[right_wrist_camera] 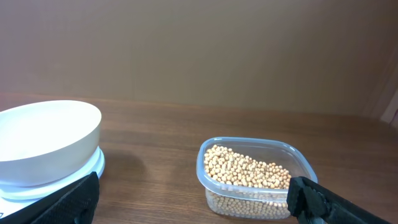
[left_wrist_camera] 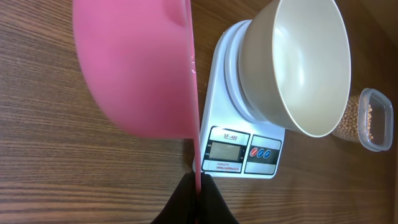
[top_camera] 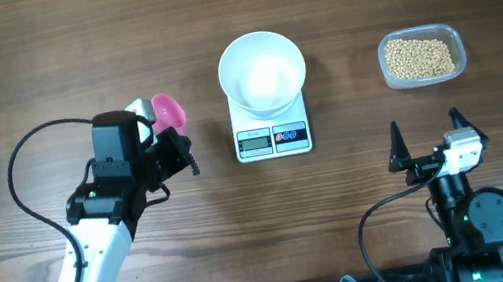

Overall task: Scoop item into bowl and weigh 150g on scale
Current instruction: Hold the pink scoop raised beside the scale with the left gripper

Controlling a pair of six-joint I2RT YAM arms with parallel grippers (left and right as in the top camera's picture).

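A dark wood-grain table (top_camera: 35, 54) stands evenly lit before a plain tan wall (right_wrist_camera: 199, 43)

Wide gap btwn scale (top_camera: 272, 139), tub (top_camera: 421, 55); bowl (top_camera: 235, 73) atop scale.

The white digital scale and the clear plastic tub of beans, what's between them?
Nothing; the overhead view shows only bare wooden table between the white digital scale and the clear plastic tub of tan beans.

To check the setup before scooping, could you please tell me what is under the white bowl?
The scale sits under the bowl; its front panel shows, but the bowl covers most of its platform.
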